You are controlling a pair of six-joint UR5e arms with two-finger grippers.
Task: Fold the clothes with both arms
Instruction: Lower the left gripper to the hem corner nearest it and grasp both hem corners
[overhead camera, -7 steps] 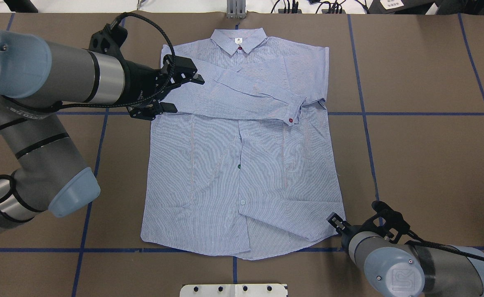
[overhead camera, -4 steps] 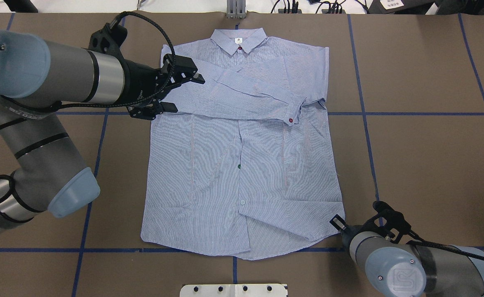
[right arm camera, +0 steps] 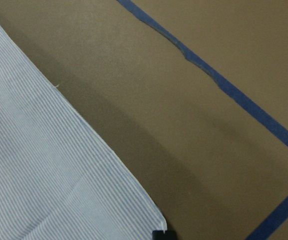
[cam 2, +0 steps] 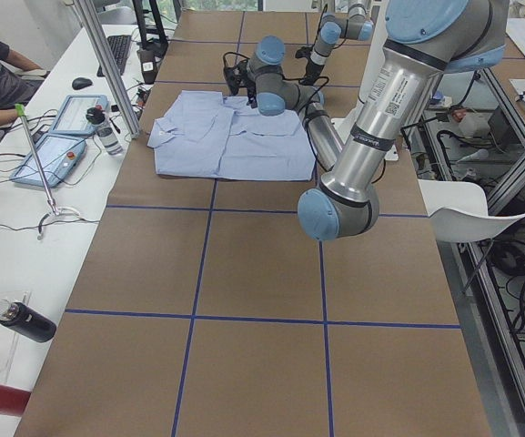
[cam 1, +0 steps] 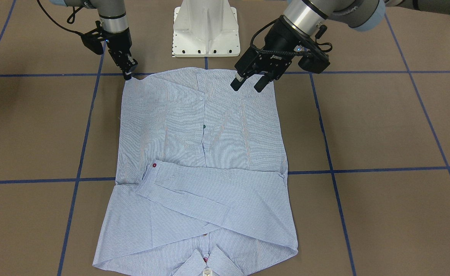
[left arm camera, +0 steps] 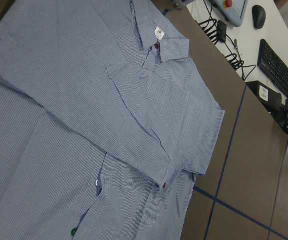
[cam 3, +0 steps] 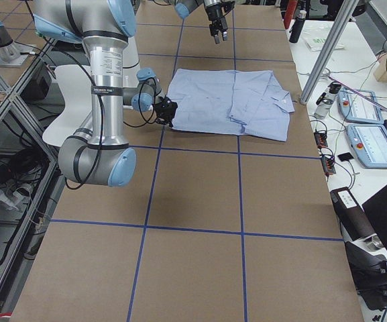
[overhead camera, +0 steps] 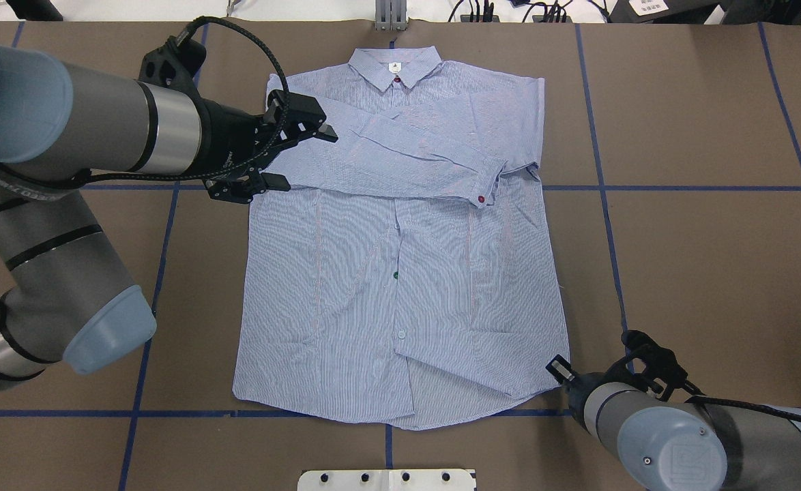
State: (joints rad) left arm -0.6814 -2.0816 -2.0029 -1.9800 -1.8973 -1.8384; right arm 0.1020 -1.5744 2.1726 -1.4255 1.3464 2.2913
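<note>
The striped shirt [overhead camera: 400, 273] lies flat and face up, collar at the far side, both sleeves folded across the chest; it also shows in the front view [cam 1: 206, 130] and the left wrist view [left arm camera: 84, 100]. My left gripper [overhead camera: 308, 158] is open and empty, raised above the shirt's left side [cam 1: 248, 82]. My right gripper [cam 1: 127, 76] points down at the hem's right corner, with its fingers together on the corner's tip [right arm camera: 158, 234]. In the overhead view [overhead camera: 559, 369] the right wrist hides most of it.
The white pedestal base [cam 1: 205, 28] stands just in front of the hem. Blue tape lines [overhead camera: 602, 187] cross the brown table. A grey bracket [overhead camera: 390, 13] sits at the far edge behind the collar. A desk with tablets [cam 2: 57, 137] runs along the far side.
My left arm has shifted only slightly, with its gripper still open above the shirt. My right arm has shifted slightly by the hem corner. The shirt has not moved.
</note>
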